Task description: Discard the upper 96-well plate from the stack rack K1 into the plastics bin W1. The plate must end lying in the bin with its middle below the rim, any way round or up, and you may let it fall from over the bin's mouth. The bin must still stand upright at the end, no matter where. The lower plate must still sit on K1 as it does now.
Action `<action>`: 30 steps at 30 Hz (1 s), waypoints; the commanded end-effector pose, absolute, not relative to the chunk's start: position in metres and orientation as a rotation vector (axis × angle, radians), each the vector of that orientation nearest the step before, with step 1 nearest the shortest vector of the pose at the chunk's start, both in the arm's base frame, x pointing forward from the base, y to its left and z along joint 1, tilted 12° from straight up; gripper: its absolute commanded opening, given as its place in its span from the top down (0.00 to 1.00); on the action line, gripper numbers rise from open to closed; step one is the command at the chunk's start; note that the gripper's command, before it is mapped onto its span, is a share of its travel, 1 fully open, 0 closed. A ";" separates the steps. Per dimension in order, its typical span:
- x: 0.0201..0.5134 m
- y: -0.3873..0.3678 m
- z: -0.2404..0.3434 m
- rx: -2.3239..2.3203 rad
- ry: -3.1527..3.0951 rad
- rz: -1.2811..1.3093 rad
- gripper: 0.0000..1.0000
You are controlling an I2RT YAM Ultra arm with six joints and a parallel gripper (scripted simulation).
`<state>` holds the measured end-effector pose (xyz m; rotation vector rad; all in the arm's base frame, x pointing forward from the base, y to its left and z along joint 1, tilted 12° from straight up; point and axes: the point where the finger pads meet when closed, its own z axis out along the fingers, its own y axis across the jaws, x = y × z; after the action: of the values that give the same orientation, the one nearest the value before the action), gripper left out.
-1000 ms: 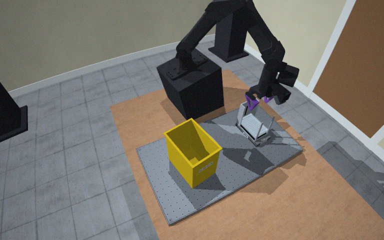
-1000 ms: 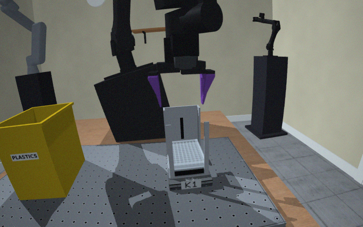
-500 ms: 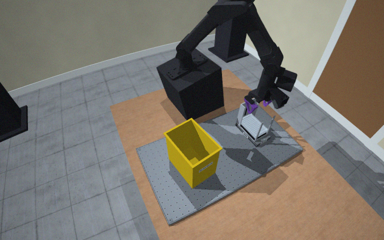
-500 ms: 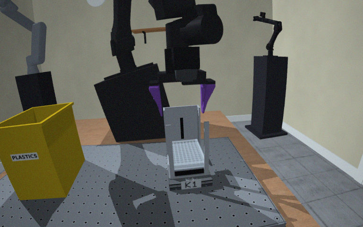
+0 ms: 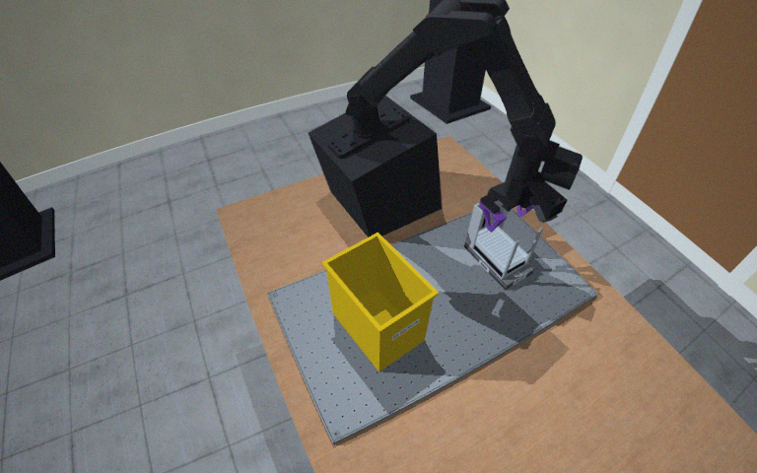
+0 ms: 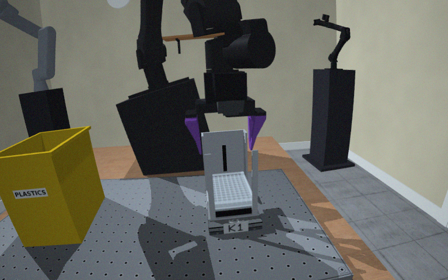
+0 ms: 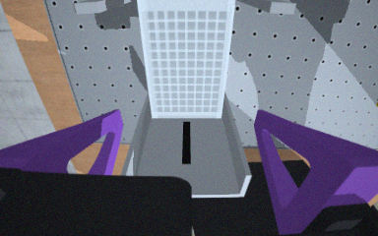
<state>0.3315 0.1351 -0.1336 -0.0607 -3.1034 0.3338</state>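
The black arm reaches down from its black pedestal block (image 5: 390, 183) with the wrist pointed at the tabletop, and the claw (image 6: 225, 134) hangs directly over stack rack K1 (image 6: 223, 145), fully released and holding nothing. Its two purple fingers (image 6: 195, 130) straddle the top of the rack's grey back panel, one on each outer side, with their tips level with the upper part of the panel; contact with the panel cannot be determined. Below the claw, the upper 96-well plate (image 6: 231, 191) lies in the rack, white, with its grid of wells facing up, and it is well apart from the fingertips. A dark band beneath it marks the lower plate (image 6: 233, 213), of which only the front edge shows. The K1 label (image 6: 237, 227) is on the rack's base, at the side facing away from the arm's pedestal. The rack's two thin front posts stand in front of the fingers. The plastics bin W1 (image 5: 390, 328), yellow and upright with its mouth open, stands well apart from the claw on the same perforated grey breadboard (image 5: 357, 390), and its visible interior shows only bare walls. The breadboard rests on the wooden tabletop (image 5: 558, 401).
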 end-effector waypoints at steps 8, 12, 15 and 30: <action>0.340 0.136 -0.145 -0.057 -3.137 0.321 0.00; 0.340 0.135 -0.148 -0.057 -3.137 0.321 0.00; 0.340 0.134 -0.153 -0.057 -3.137 0.321 0.00; 0.340 0.130 -0.174 -0.057 -3.137 0.322 0.00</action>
<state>0.3309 0.1264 -0.1763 -0.0578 -3.1020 0.3339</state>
